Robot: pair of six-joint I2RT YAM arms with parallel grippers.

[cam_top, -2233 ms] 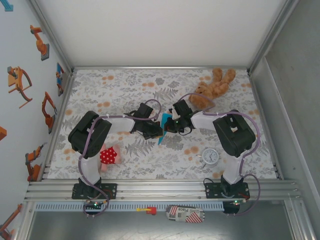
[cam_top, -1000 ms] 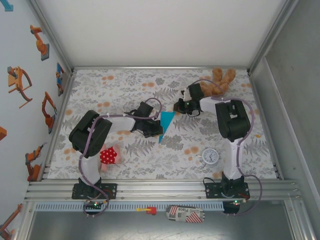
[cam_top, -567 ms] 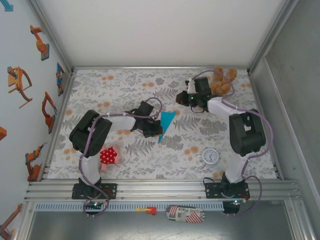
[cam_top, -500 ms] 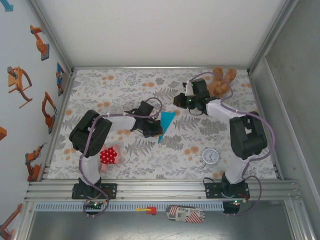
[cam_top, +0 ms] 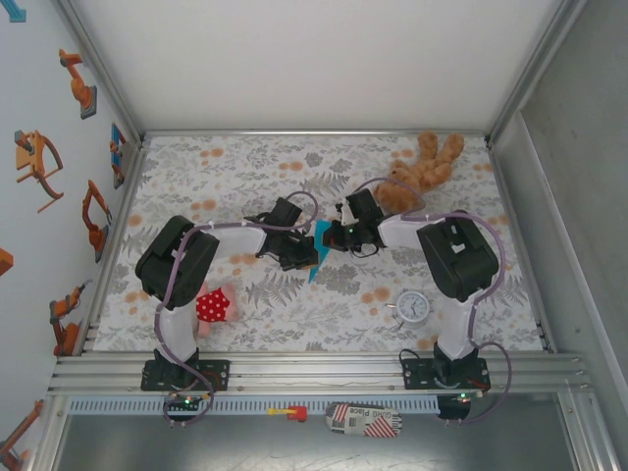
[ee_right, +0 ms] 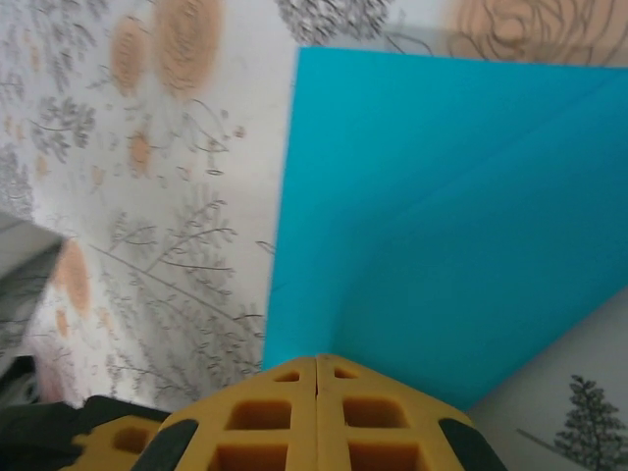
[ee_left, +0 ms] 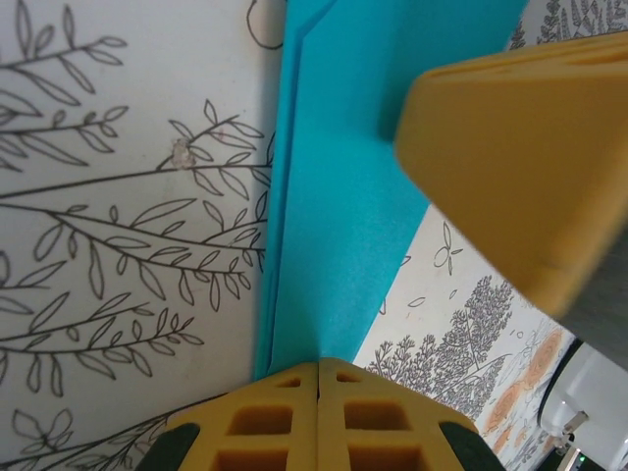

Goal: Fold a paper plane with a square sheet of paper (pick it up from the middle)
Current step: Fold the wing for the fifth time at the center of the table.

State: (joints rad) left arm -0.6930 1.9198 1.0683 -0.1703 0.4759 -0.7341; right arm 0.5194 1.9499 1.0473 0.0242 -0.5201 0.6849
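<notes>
Left gripper (ee_left: 318, 369): my jaws are fully closed, yellow pads flush together with no gap. The tips sit at the narrow end of the paper plane (ee_left: 343, 196). I cannot tell whether any paper is nipped between them.

Right gripper (ee_right: 316, 363): my jaws are closed the same way, pads meeting on one seam. The tips rest at the near edge of the blue sheet, just beside a diagonal crease.

Paper plane: it lies flat on the floral table cover (cam_top: 245, 177), near the middle of the table, between my two wrists. The folded layers show a stepped edge along the left side in the left wrist view. From above, most of it is hidden under both grippers.

One finger (ee_left: 520, 167) of my right gripper looms over the paper in the left wrist view.

Surroundings: a brown teddy bear (cam_top: 417, 172) at the far right, a small white clock (cam_top: 413, 306) near the right arm, and a red polka-dot object (cam_top: 212, 306) by the left arm. All are apart from the paper.
</notes>
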